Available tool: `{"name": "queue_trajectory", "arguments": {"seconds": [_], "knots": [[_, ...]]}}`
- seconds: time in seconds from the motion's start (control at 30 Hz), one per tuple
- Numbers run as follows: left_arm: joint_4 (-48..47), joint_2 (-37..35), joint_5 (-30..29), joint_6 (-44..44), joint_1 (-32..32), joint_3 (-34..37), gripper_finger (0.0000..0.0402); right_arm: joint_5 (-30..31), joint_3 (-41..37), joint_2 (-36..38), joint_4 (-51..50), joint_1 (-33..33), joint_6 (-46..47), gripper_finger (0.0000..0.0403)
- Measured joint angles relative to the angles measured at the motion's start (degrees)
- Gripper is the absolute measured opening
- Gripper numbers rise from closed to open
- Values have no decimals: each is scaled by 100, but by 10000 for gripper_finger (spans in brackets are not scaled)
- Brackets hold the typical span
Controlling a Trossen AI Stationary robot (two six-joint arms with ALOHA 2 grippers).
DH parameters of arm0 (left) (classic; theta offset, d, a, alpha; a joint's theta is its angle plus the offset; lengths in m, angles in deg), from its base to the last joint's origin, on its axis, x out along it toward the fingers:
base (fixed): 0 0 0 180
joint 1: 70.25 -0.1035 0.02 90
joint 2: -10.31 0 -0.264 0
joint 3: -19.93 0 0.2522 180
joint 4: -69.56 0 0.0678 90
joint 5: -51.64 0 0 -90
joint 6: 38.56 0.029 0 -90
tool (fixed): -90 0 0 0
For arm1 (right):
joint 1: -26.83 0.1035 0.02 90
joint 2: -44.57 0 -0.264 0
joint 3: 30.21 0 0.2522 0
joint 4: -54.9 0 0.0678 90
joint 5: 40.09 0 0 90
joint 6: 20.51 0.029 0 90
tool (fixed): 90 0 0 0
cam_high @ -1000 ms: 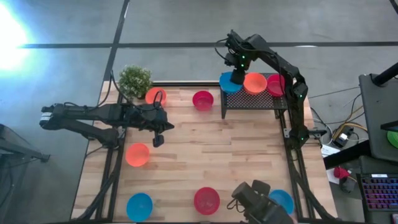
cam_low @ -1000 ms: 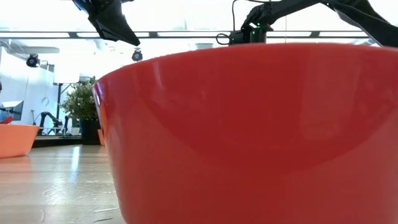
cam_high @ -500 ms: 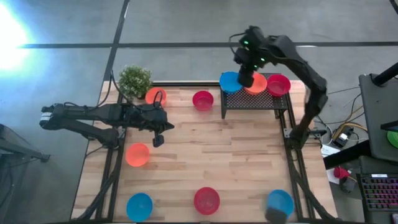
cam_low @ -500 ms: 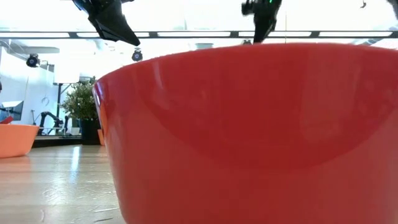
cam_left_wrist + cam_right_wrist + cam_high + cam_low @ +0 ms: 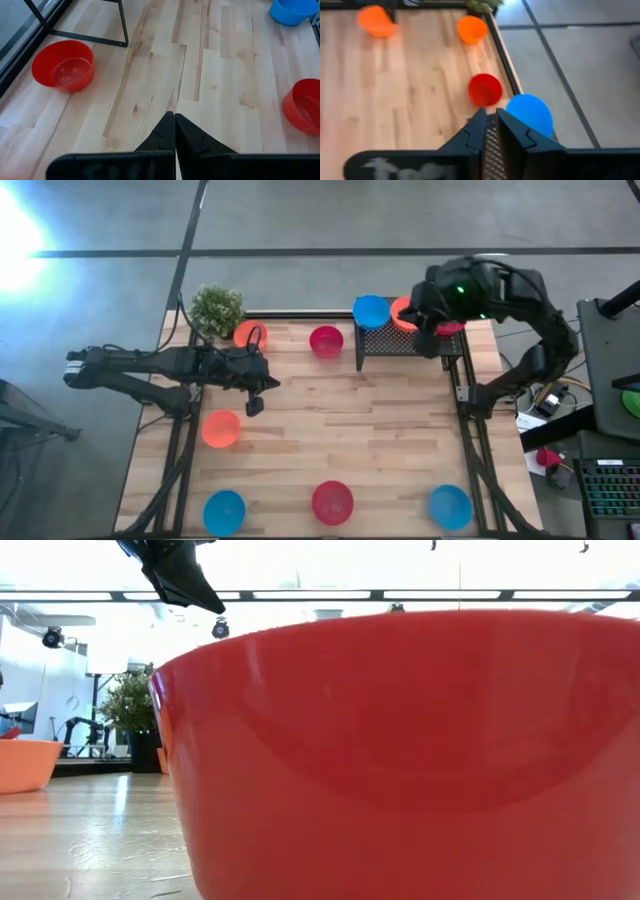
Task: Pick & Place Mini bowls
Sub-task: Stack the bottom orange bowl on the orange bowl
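High view: smooth round plastic bowls on planked wood table; both arms' fingers closed, empty.

I've got three mini bowls up on the raised rack far right, three more along the table's near edge, plant far left corner

free: table centre lying bare | blocking: black mesh stand standing at far edge; bowls ringing the borders
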Motion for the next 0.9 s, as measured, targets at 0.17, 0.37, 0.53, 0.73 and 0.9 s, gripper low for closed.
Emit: {"name": "queue_trajectory", "arguments": {"seconds": [0.17, 0.37, 0.53, 0.73, 0.9], "knots": [[-8, -1, 0, 2, 0, 0, 0, 39, -82, 70, -1, 602, 92, 10], [-214, -1, 110, -141, 0, 0, 0, 50, -200, 25, 21, 969, 98, 8], [-1004, 0, 472, -1438, 1, 0, 0, 56, -256, 28, 63, 1083, 282, 8], [-2119, 7, 718, -2768, 2, 0, 2, 57, -257, 39, 118, 1080, 189, 8], [-2666, 7, 1288, -3297, 0, 0, 31, 57, -258, 36, 150, 1080, 166, 8]]}}
